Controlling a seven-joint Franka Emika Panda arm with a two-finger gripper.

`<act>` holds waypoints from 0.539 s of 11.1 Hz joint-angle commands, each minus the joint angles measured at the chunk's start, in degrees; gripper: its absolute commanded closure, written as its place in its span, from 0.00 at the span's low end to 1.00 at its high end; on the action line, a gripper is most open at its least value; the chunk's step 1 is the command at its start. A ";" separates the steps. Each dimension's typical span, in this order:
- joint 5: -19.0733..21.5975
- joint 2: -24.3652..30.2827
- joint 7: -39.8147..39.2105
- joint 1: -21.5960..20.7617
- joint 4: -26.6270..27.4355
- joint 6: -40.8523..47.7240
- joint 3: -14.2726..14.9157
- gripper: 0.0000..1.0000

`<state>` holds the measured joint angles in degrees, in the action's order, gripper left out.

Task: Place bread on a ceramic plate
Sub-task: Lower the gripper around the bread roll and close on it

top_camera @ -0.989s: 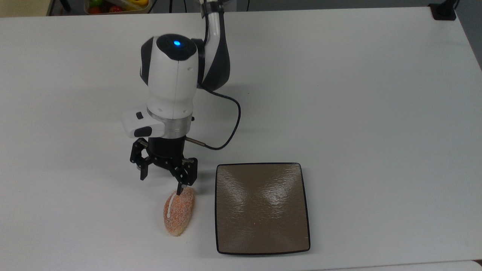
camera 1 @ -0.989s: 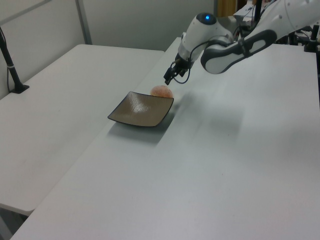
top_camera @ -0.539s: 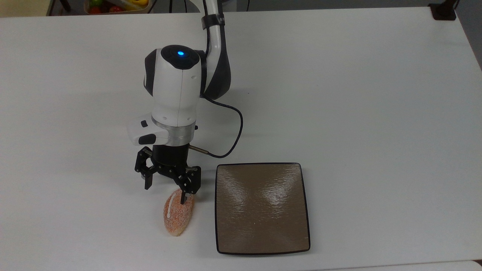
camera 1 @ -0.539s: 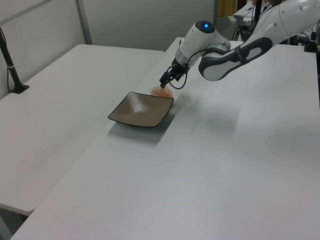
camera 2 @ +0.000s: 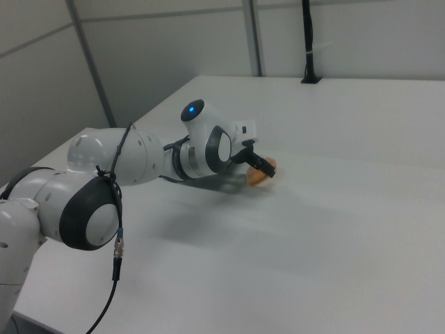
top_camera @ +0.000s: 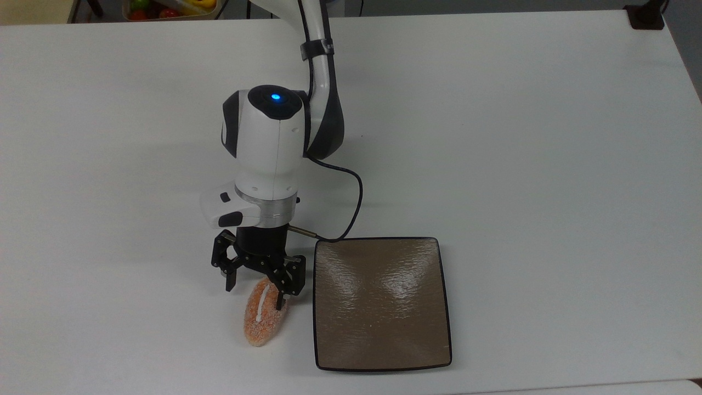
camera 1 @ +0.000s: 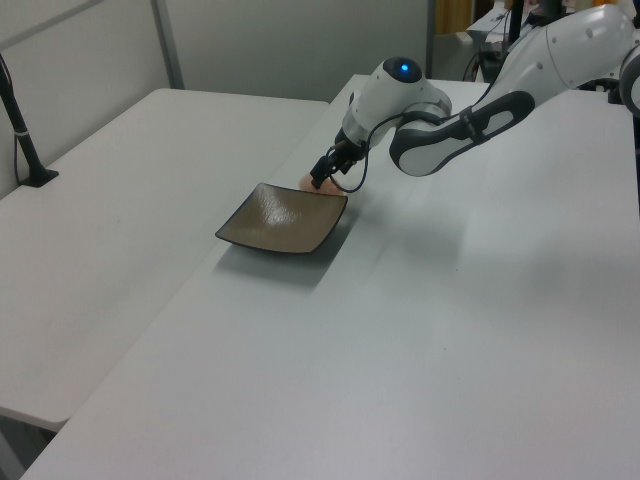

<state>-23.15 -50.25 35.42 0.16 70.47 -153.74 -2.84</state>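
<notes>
The bread [top_camera: 262,322], a small orange-brown speckled roll with a white stripe, lies on the white table just left of the ceramic plate [top_camera: 384,334] in the top view. The plate is square, glossy brown with a thin black rim, and nothing lies on it. My gripper [top_camera: 256,294] is open and hangs over the bread's far end, one finger on each side of it. In the left view the gripper [camera 1: 318,183] is at the plate's [camera 1: 275,222] far corner and hides part of the bread [camera 1: 305,181]. In the right view the gripper [camera 2: 266,169] is in front of the bread [camera 2: 259,179].
A black cable [top_camera: 354,206] loops from the wrist to just above the plate's far edge. A bin of fruit [top_camera: 164,8] stands beyond the table at the top view's top left, a black mount [top_camera: 647,16] at its top right. The table's near edge runs just below the plate.
The arm has moved toward the top view's bottom right and lower, bringing the open fingers from behind the bread to astride its far end. The bread has shifted slightly toward the plate.
</notes>
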 commanded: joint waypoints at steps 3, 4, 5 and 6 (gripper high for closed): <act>-2.07 -1.86 2.03 -0.42 -1.57 -1.99 0.29 0.69; -2.07 -1.87 2.03 -0.34 -1.48 -2.44 0.29 0.74; -2.07 -1.87 2.03 -0.34 -1.48 -2.44 0.29 0.74; -2.07 -1.78 2.03 -0.25 -1.48 -2.44 0.29 0.74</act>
<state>-23.49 -50.76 35.47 -0.16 69.79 -154.42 -2.85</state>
